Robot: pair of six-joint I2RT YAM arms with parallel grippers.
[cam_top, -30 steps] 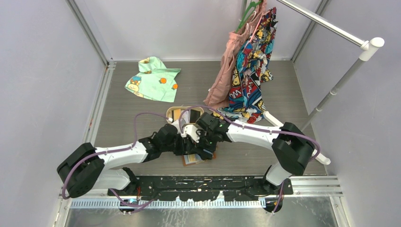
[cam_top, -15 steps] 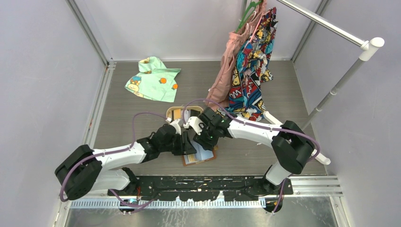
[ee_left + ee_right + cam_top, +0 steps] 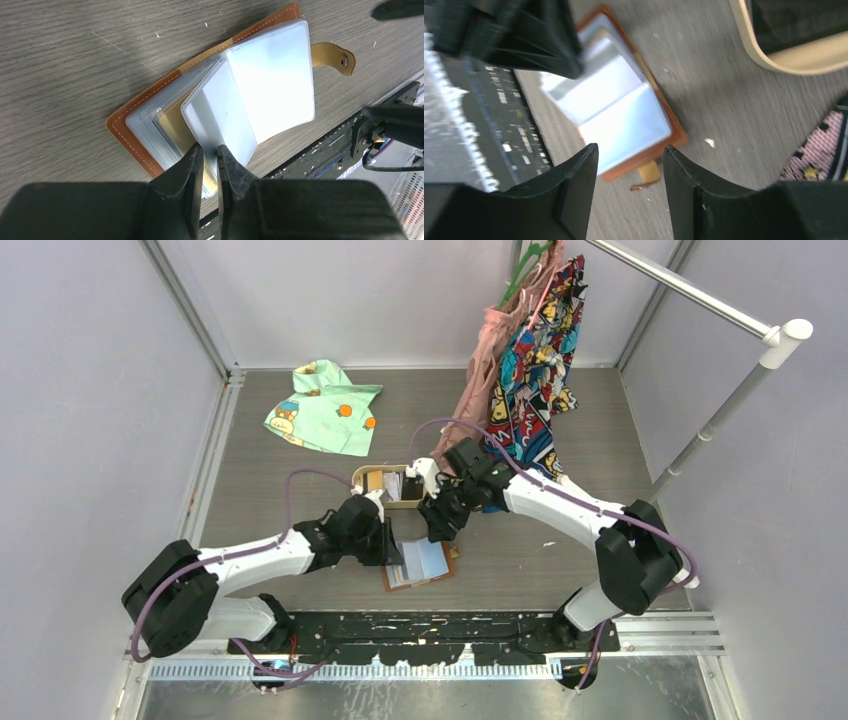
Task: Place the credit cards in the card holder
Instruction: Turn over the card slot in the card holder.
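Brown leather with pale stitching, the card holder lies open on the grey wood-grain surface, low in the middle of the overhead view, its clear plastic sleeves fanned up and its snap tab pointing to the upper right of the left wrist view. The left pincer is closed to a narrow slit at the bottom centre of that view, with the near edge of the sleeves between its fingers; I judge it a light pinch holding one leaf apart from the rest. The right pincer hangs above the holder with its fingers well apart and nothing between them. What I take for the credit cards sit in the tan tray, just above the holder in the overhead view, too small to tell apart. The pinch is the weak spot: the sleeve is thin and slick, so it could slip out and the fan would flop shut. Nothing pins the cover down, so any pull could drag the whole holder. The two pincers also sit close together, and a card brought in at a slant could hit the left fingers or buckle at the sleeve mouth.
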